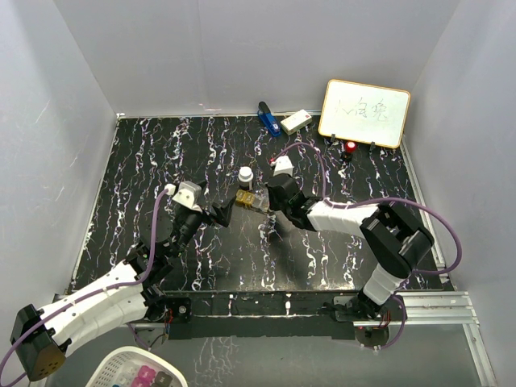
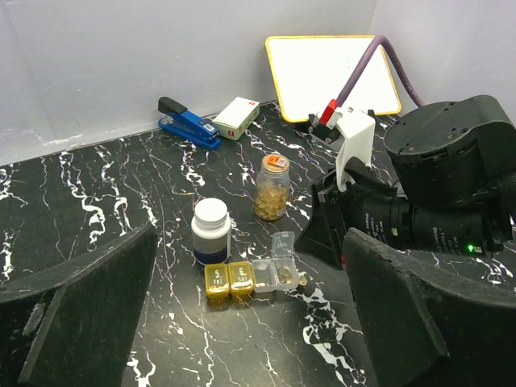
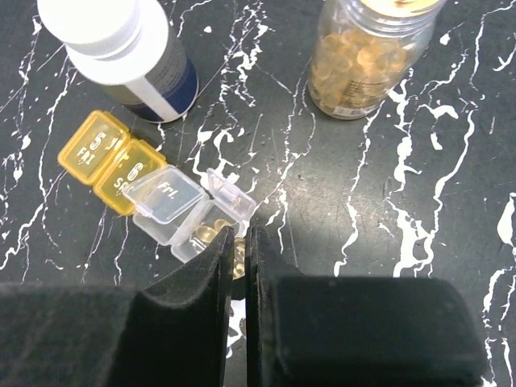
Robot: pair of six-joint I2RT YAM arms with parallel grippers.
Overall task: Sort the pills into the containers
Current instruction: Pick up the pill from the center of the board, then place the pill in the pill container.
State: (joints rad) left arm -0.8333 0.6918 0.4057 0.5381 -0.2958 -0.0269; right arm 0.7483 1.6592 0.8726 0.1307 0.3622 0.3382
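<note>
Top external view: the black, white-veined table (image 1: 161, 161) fills the middle of the frame, and both arms reach in from the bottom edge to meet near its centre. The left tool (image 1: 223, 213) is held with its fingers wide apart and nothing between them, just left of the containers. The right tool (image 3: 239, 242) is seen in the right wrist view with its fingers brought almost together, only a thin slit left between them. A golden glint shows in that slit, but whether a capsule is clamped there cannot be told.

The golden-amber bottle (image 3: 371, 64) is placed at the upper right of that view and is well filled. The dark bottle with the white round cap (image 3: 121, 48) is at the upper left, near it but apart. The small oblong box (image 3: 161, 185) lies left of centre, its two yellow sections shut and one of its clear lids raised. Amber capsules (image 3: 208, 232) are seen in the open cell directly under the fingertips.

The step in hand is judged to be work at that open cell. The fingertips should be kept centred over it and clear of the raised lid. The fingers should be parted only slightly, since so light a box is easily nudged. It could be steadied by the idle left tool.
</note>
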